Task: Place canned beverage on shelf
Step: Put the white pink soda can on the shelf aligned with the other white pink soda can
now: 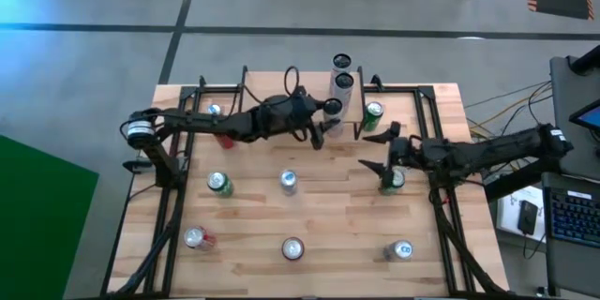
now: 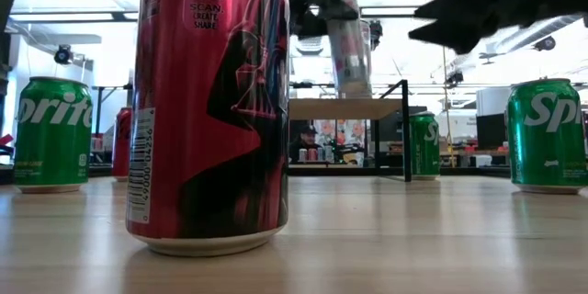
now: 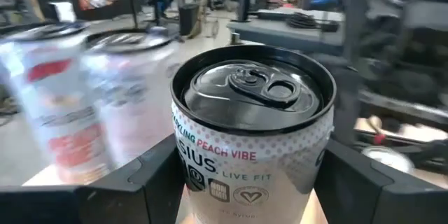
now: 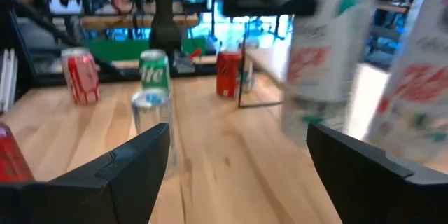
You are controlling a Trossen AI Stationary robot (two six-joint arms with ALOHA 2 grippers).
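A white can [image 3: 252,161] with a black top stands upright between the fingers of my left gripper [image 1: 328,117], which is shut on it at the shelf [image 2: 344,108] by the table's far edge. Two more white cans [image 1: 342,71] stand on the shelf beyond it. In the low view the held can [image 2: 349,50] has its bottom close over the shelf's light-wood top; whether it touches I cannot tell. My right gripper [image 1: 375,150] hovers open to the right of the shelf, above a green can [image 1: 392,181], with nothing between its fingers [image 4: 133,168]. My left gripper pinches the white can by its side wall [image 3: 185,171], a little below the top rim, one finger [image 3: 140,182] on each side. The fingers come in level from the table's left. The can stays upright in the hold.
Loose cans stand about the table: green ones [image 1: 218,183] [image 1: 374,112], a silver one [image 1: 289,181], red ones [image 1: 197,237] [image 1: 292,248] and one at the near right [image 1: 398,250]. The red can [image 2: 211,101] fills the low view's front.
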